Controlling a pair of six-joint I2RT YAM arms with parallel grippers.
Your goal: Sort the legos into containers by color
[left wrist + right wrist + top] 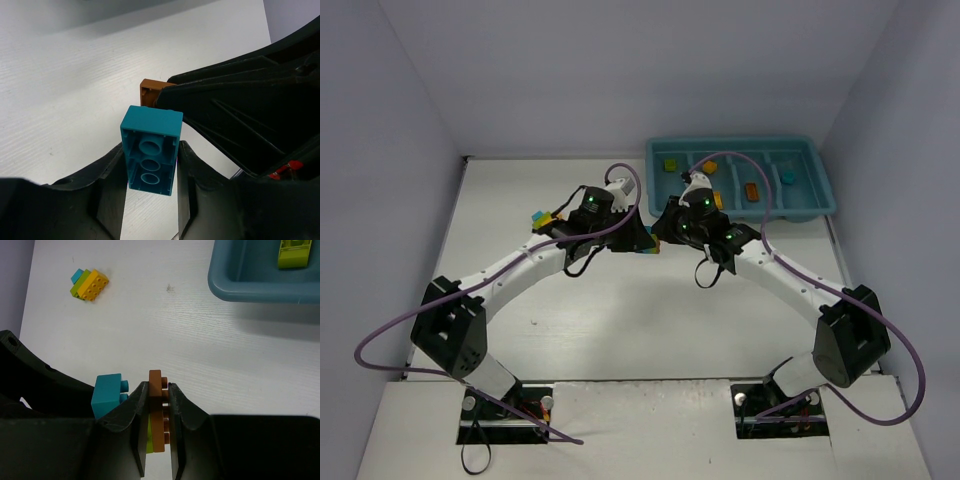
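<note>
my left gripper [151,147] clenches a cyan brick [152,125], my right gripper [158,386] crowds in beside it gripping an orange brick [155,376], mixed clump [89,284] and tray [250,287] beyond.

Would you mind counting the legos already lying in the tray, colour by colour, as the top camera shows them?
Green lego: 1
Yellow lego: 2
Orange lego: 1
Cyan lego: 1
Total in the tray: 5
</note>
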